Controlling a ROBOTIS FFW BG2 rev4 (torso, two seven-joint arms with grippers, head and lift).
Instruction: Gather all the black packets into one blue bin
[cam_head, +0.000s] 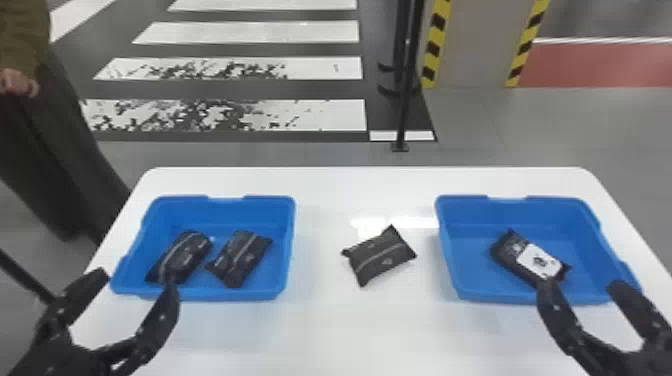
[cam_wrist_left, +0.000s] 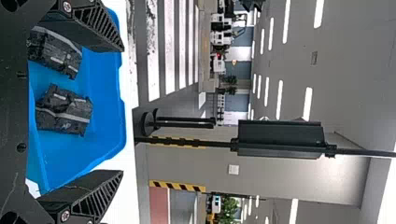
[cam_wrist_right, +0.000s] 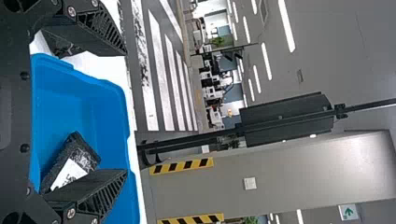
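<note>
Two black packets (cam_head: 180, 256) (cam_head: 241, 257) lie in the left blue bin (cam_head: 220, 292). A third packet (cam_head: 380, 254) rests on the white table between the bins. The right blue bin (cam_head: 525, 296) holds one packet with a white label (cam_head: 530, 257). My left gripper (cam_head: 137, 287) stands open at the near edge of the left bin; in the left wrist view, that gripper (cam_wrist_left: 122, 109) is spread, with the packets (cam_wrist_left: 64, 111) beyond it. My right gripper (cam_head: 582, 290) is open at the right bin's near side, and in the right wrist view this gripper (cam_wrist_right: 126, 112) has nothing between its fingers.
The bins stand apart on the white table (cam_head: 325, 330), near its left and right sides. Beyond the table's far edge, a thin black post (cam_head: 407, 100) rises from the floor.
</note>
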